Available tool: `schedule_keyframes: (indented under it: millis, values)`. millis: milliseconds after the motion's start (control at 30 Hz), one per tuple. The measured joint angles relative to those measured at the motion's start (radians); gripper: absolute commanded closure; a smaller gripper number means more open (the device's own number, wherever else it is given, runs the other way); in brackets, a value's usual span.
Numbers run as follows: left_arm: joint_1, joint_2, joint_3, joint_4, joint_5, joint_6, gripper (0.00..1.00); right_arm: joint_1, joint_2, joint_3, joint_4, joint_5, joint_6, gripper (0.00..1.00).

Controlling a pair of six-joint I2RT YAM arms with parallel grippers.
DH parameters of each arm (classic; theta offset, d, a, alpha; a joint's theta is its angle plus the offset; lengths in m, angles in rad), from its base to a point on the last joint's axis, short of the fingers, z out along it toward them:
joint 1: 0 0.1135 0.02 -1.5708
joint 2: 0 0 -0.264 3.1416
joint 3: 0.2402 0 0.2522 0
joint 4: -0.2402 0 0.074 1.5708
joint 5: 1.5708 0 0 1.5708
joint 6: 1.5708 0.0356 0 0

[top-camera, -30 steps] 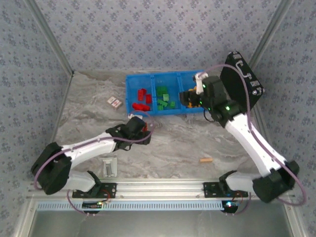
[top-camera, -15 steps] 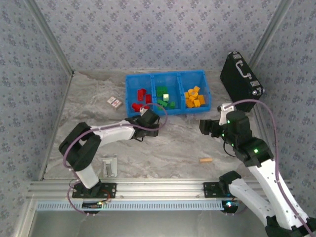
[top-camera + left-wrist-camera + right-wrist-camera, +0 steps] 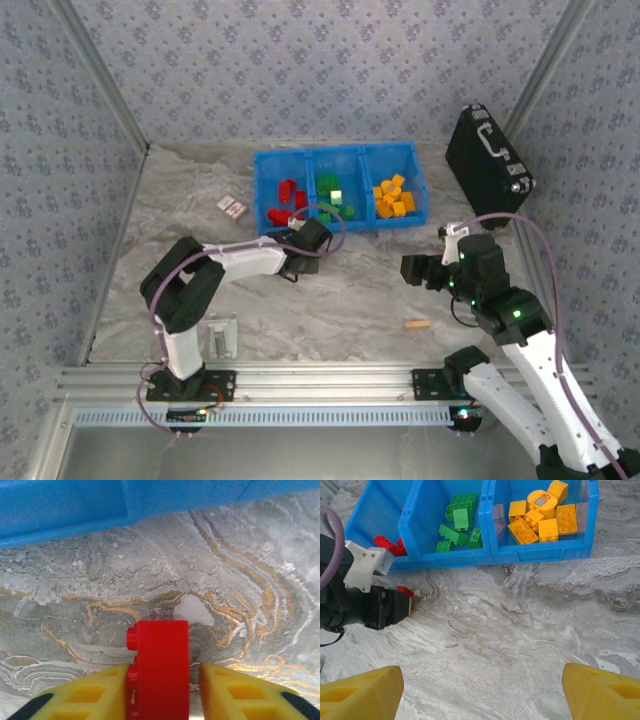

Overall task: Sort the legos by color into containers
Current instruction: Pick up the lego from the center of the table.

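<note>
Just in front of the containers (image 3: 455,559), on the marbled table (image 3: 520,630), the left gripper (image 3: 161,687) is clamping an upright red brick (image 3: 159,650) between its jaws. Over to the right, the right gripper (image 3: 480,692) is hovering, jaws spread wide, gripping nothing. Red, green and orange-yellow legos (image 3: 457,522) are sitting sorted in the bins.

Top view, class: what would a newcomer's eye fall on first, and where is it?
The bright blue tray of three bins at the far middle of the table, holding red, green and yellow bricks sorted by colour. Just in front of it, the left pincer grips a red brick.
</note>
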Motion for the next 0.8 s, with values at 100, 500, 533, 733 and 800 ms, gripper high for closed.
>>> schedule_keyframes:
  millis: [100, 500, 533, 733, 800]
  values:
    - [0.0, 0.011, 0.0, -0.012, 0.0, -0.005, 0.66, -0.01, 0.007, -0.001, 0.002, -0.008, 0.0, 0.16]
    - [0.0, 0.009, 0.0, -0.023, -0.008, -0.012, 0.8, -0.032, 0.055, -0.016, 0.029, -0.03, -0.008, 0.16]
    - [0.0, 0.008, 0.0, -0.027, -0.008, -0.012, 0.8, -0.034, 0.061, -0.016, 0.032, -0.031, -0.008, 0.16]
    - [0.0, -0.07, 0.002, -0.094, -0.032, 0.013, 0.8, -0.043, 0.101, -0.016, 0.067, -0.048, -0.023, 0.16]
    - [0.0, -0.118, 0.015, -0.127, -0.044, 0.027, 0.8, -0.046, 0.116, -0.016, 0.084, -0.05, -0.03, 0.16]
